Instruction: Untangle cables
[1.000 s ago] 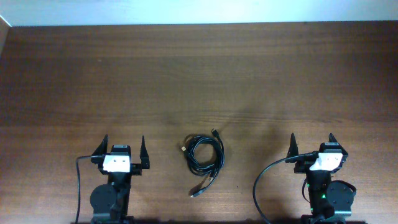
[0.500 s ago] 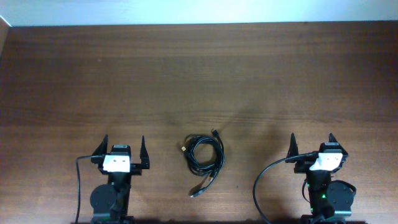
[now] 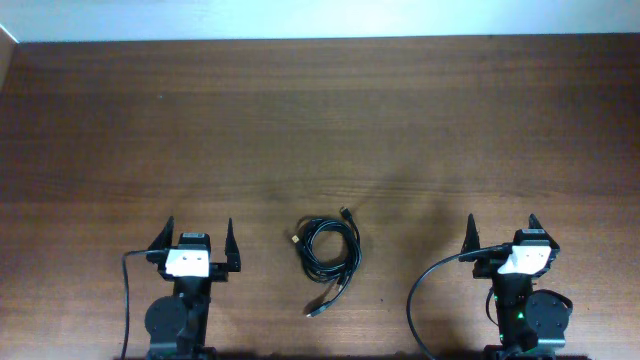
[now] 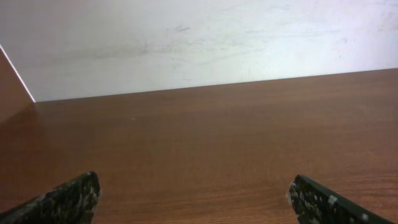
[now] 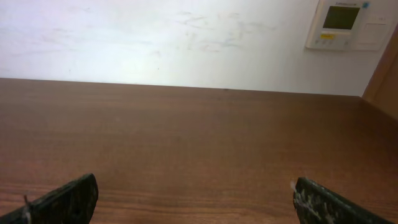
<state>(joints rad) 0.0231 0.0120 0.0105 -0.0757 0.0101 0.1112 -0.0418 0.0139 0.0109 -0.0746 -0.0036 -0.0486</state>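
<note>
The cables (image 3: pixel 327 252) are seen coiled between left gripper (image 3: pixel 199 223) and right gripper (image 3: pixel 502 219); both are spread wide, nothing held.

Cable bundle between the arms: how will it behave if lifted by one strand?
Probably floppy: the cables are thin, loosely coiled, so one lifted strand likely drags the rest. Likely light, judging by thinness. The loose plug end may snag.

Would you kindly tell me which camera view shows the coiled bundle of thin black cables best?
The overhead view: the coiled bundle of thin black cables lies fully visible on the wooden table. Neither wrist view shows it.
</note>
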